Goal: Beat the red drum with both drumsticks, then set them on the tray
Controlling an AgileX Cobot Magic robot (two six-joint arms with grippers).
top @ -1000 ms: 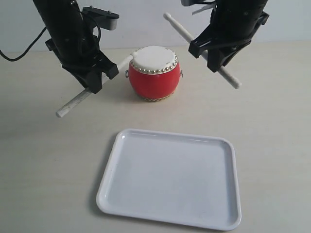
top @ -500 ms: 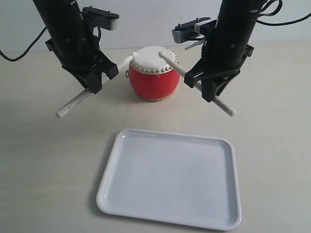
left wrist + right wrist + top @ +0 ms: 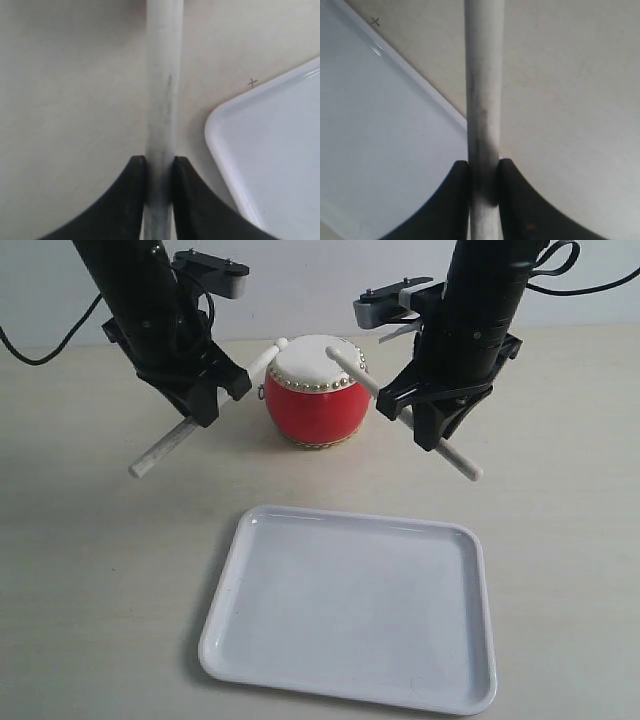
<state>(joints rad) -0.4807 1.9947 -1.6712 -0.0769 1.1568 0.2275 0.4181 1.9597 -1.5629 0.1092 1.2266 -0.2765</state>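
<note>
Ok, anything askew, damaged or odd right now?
Nothing stands out. The red drum sits upright, the tray lies flat, the left gripper clamps the left drumstick and the right gripper the right drumstick; only grey scuffs on them.

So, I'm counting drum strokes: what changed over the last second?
The right gripper swung down and inward, bringing the right drumstick tip from high in the air onto the red drum skin. The left gripper rose slightly, lifting the left drumstick tip at the drum's edge. Both sticks stay clamped; drum and tray did not move.

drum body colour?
Glossy red on the red drum, cream skin on top, brass studs around the rim. Clearest in the exterior view.
</note>
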